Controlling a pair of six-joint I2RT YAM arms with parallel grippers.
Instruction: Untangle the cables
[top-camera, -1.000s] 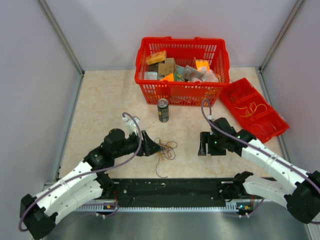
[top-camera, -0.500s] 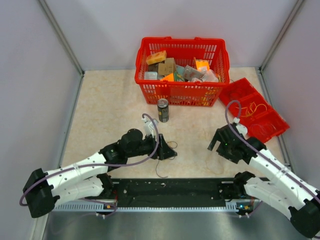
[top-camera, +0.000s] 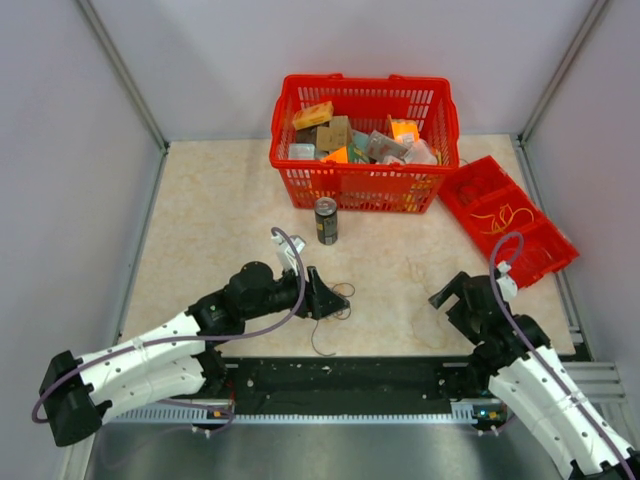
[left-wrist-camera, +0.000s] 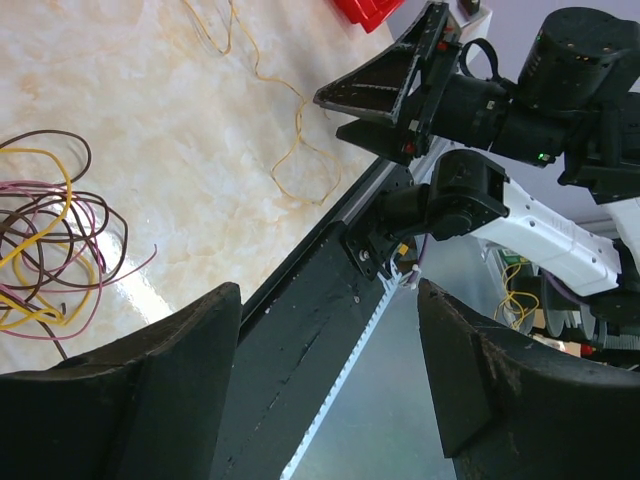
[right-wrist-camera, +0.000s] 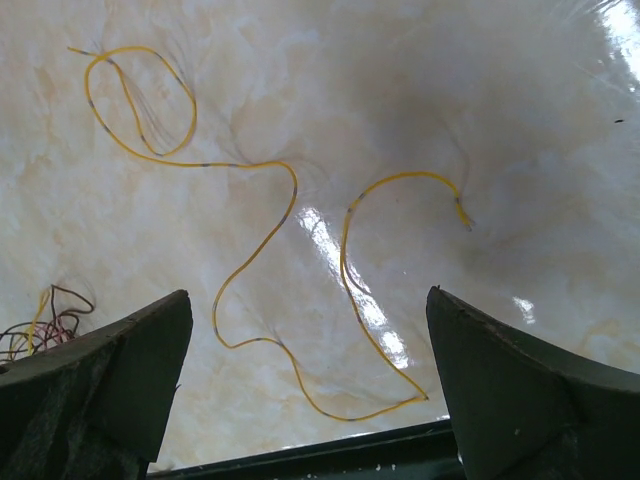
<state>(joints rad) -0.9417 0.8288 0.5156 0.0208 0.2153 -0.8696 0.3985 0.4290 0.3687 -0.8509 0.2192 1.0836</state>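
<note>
Cables (left-wrist-camera: 45, 240), dark, yellow and pink, lie tangled on the worktop (top-camera: 210, 220) just off to one side of the left jaws, which are held wide and grip nothing. One yellow strand (right-wrist-camera: 290, 200) has been drawn clear and let go. It is spread loose below the right jaws, now fully parted, empty and pulled back. One cable is thus judged freed, the rest remaining tangled.

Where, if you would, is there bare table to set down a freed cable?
The far-left tabletop, bordered by the side wall, basket and can, is bare. Crowded around the cable tangle at the left gripper and the loose yellow cable.
</note>
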